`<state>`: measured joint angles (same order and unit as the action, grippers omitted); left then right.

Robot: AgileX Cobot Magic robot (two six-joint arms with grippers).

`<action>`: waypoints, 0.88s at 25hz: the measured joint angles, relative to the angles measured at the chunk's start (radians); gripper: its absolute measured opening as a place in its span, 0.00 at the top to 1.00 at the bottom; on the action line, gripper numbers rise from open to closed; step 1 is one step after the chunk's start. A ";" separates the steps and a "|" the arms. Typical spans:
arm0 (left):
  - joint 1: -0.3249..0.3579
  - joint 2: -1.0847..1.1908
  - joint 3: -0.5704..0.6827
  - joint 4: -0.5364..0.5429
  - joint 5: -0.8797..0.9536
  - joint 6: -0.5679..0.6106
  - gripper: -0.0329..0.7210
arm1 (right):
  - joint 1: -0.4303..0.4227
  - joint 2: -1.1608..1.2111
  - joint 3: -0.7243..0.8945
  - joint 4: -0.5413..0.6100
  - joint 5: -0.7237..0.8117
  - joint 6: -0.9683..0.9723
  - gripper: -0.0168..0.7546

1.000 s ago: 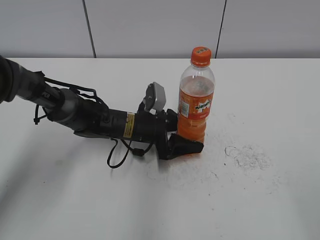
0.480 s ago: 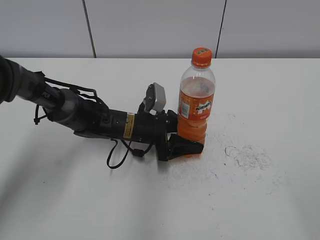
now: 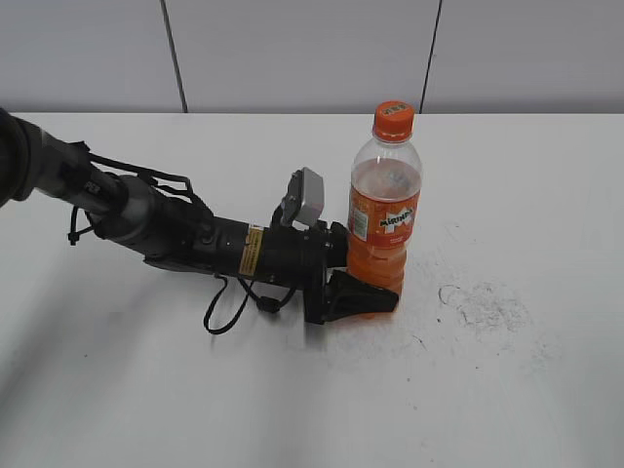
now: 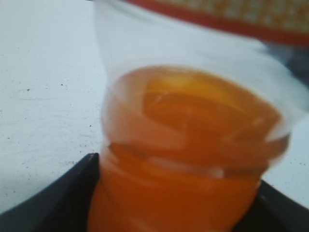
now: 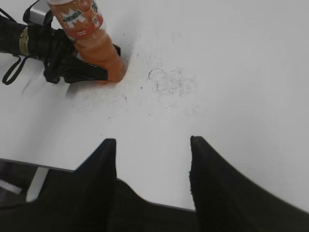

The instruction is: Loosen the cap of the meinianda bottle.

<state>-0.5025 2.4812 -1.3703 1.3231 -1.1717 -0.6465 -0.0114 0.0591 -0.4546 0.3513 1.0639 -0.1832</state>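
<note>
On the scuffed white tabletop (image 3: 507, 390), my left gripper (image 3: 366, 295) clamps the tall clear orange-drink bottle (image 3: 384, 219) low; my right gripper (image 5: 152, 159), lower frame, gapes. Twisting its small orange screw cap (image 3: 393, 119) may tip it.

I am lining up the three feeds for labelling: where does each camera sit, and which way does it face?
Exterior: in front of the table, slanting down at the meinianda bottle; shows the left arm and left gripper.
Left wrist: close behind that gripper, facing the bottle's lower body; dark fingers at the bottom corners.
Right wrist: high, looking down across the table; right gripper open, empty.
Exterior and right wrist share bottle and left gripper.
</note>
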 joint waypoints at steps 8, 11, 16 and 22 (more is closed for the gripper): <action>-0.054 0.001 0.000 -0.003 -0.003 -0.002 0.21 | 0.000 0.197 0.000 0.109 -0.018 0.003 0.50; -0.063 0.001 0.000 -0.003 -0.004 -0.002 0.21 | 0.000 0.301 -0.001 0.149 -0.059 -0.019 0.50; -0.064 0.001 0.000 -0.003 -0.004 -0.002 0.21 | 0.000 0.542 -0.080 0.241 -0.092 -0.104 0.50; -0.064 0.001 0.000 -0.003 -0.004 -0.004 0.21 | 0.000 0.861 -0.368 0.269 -0.068 -0.131 0.50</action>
<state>-0.5666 2.4823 -1.3703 1.3197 -1.1758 -0.6506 -0.0114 0.9203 -0.8225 0.6200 0.9957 -0.3139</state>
